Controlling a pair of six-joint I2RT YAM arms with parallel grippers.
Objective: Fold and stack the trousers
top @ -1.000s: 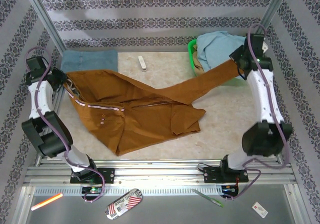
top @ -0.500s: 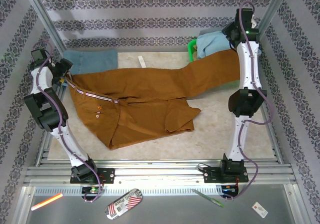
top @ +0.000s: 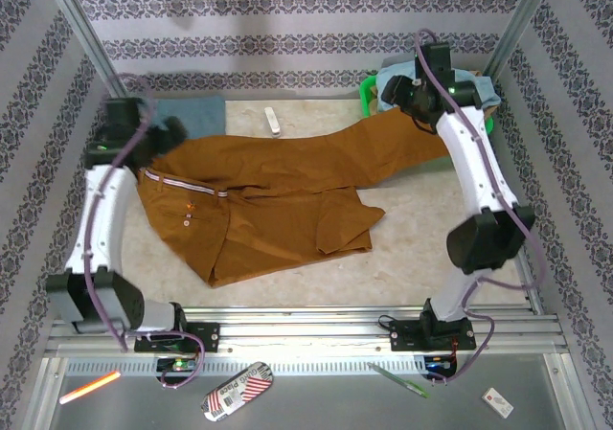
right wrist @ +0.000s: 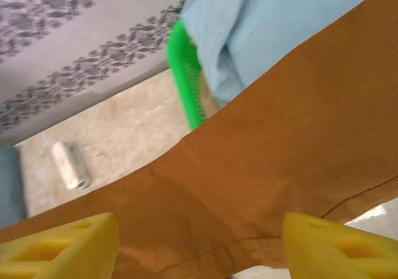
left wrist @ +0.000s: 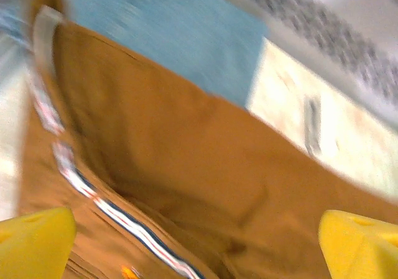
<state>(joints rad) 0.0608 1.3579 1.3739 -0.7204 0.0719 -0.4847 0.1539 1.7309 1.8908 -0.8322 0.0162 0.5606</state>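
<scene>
The trousers [top: 278,191] lie spread on the surface [top: 431,229]. Their long axis runs left to right. The waistband [top: 182,186] is at the left. The extended leg [top: 383,147] points far-right and its end reaches the green basket [top: 369,100].

- Left pincer [left wrist: 196,238]: released, fingers wide, directly above the waistband end, near the denim-blue cloth [top: 196,114].
- Right pincer [right wrist: 199,245]: released, directly above the extended leg by the basket.

Each arm is nearest its own end, but is now moving sideways, away from it.
</scene>
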